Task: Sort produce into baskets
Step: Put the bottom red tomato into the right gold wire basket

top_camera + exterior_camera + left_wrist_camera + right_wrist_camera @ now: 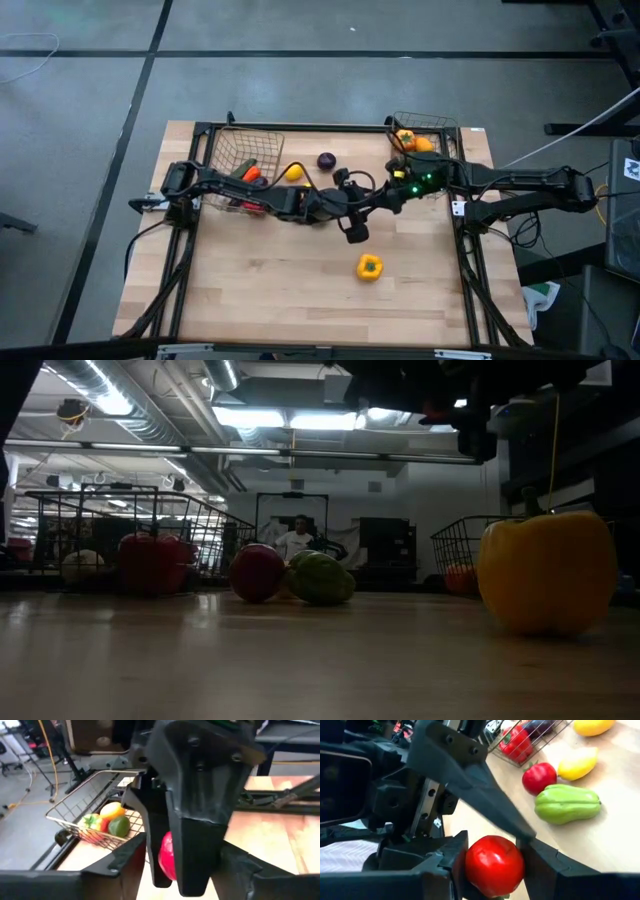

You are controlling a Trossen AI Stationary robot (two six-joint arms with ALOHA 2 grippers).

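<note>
Above the table's middle my two grippers meet tip to tip. My right gripper (492,865) is shut on a glossy red round piece of produce (494,865). My left gripper (180,870) faces it, open, with its fingers (485,795) apart on either side of the piece and of the right fingers. The left basket (245,155) holds a red pepper (517,742) and other pieces. The right basket (75,820) holds orange, red and green pieces. A yellow pepper (369,267) rests on the tabletop nearer the front. My right gripper pinches the red piece by two opposite sides (470,862) between its two fingers. The fingers come from the table's right, slanting a little down. The piece is lifted clear of the table. My left gripper: one finger's end (527,834) lies close over the piece; whether it touches, I cannot tell.
A red tomato (538,776), a green piece (567,803) and a yellow piece (577,764) lie on the table by the left basket. A purple eggplant (327,160) and a lemon (293,172) lie toward the far edge. A person (297,540) stands far behind.
</note>
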